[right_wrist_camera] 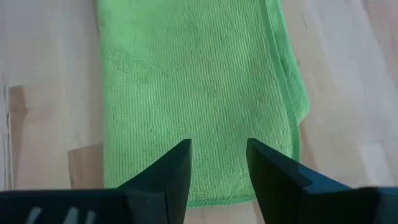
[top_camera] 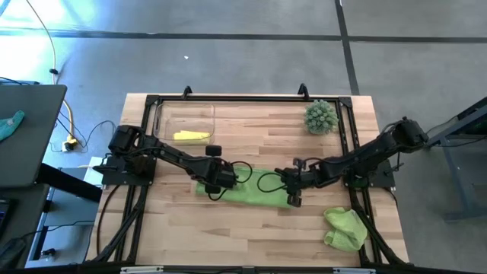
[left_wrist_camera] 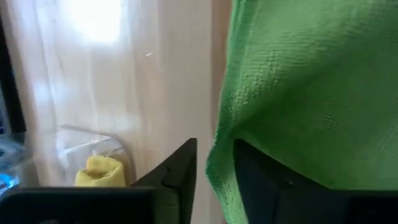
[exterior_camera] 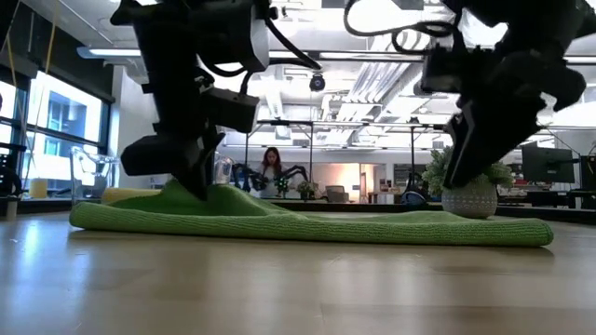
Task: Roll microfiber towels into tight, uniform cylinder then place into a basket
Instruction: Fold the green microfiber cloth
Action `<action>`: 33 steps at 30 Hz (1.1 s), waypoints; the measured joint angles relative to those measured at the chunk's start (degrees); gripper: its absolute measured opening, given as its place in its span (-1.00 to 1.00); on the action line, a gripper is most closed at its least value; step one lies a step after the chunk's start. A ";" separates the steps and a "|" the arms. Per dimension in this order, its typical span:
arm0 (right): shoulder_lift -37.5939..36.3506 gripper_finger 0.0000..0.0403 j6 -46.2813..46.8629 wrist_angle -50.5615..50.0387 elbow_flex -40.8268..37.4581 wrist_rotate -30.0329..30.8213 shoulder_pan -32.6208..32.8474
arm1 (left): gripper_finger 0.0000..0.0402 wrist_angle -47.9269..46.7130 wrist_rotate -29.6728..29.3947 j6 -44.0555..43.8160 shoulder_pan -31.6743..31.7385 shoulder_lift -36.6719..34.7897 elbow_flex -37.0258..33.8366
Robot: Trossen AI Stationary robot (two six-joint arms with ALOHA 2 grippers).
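- 2 claws, left (top_camera: 215, 185) and right (top_camera: 293, 192), stand slightly parted, empty, over a folded green towel (top_camera: 251, 190) flat mid-worktop (top_camera: 251, 236).
- Good rolling likely needs one short edge pinched squarely, turns kept tight.
- The yellow roll (top_camera: 191, 136) lies in the clear basket (top_camera: 163, 122).

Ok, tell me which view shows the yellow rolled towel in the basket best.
The high view: the yellow towel lies fully visible inside the clear basket, seen from above. The left wrist view catches only one end of it at the edge. The low view shows a thin yellow sliver behind the green towel. The right wrist view misses it.
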 joint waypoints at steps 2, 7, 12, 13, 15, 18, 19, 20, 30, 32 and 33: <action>0.00 -0.28 1.79 2.00 -1.42 -0.09 0.19 | -0.45 -2.33 -1.38 -0.37 -0.26 -0.22 0.65; 0.00 -0.28 4.06 6.31 -3.40 -0.49 0.40 | -0.40 -14.90 -7.60 -7.20 -0.91 -0.38 6.53; 0.28 -0.28 4.10 7.05 -3.45 -0.08 0.40 | -0.39 -17.51 2.39 -15.52 -1.41 -0.45 10.15; 0.55 -0.29 4.09 7.15 -3.45 0.05 0.40 | -0.39 -17.44 5.20 -16.10 -1.78 -0.45 10.39; 1.66 -0.29 3.77 8.04 -3.45 0.15 0.37 | -0.39 -17.01 9.21 -16.76 -2.74 -0.45 10.48; 4.50 -0.29 2.45 9.88 -3.45 0.19 0.40 | -0.39 -16.91 10.71 -19.56 -4.35 -0.45 10.47; 5.50 -0.29 2.07 10.73 -3.45 0.16 0.40 | -0.39 -17.04 10.49 -20.70 -4.85 -0.45 10.47; 6.50 -0.29 1.60 11.46 -3.45 0.15 0.39 | -0.39 -17.44 10.08 -21.72 -5.37 -0.45 10.47; 12.33 -0.29 1.06 13.71 -3.13 2.01 0.46 | -0.39 -27.45 -2.44 -27.08 -7.31 -0.45 10.47; 12.35 -0.29 1.06 14.04 -3.17 2.07 0.51 | -0.39 -27.41 -2.29 -27.11 -7.26 -0.45 10.47; 12.40 -0.29 1.04 14.25 -3.10 2.05 0.48 | -0.39 -27.41 -2.04 -26.86 -7.33 -0.45 10.47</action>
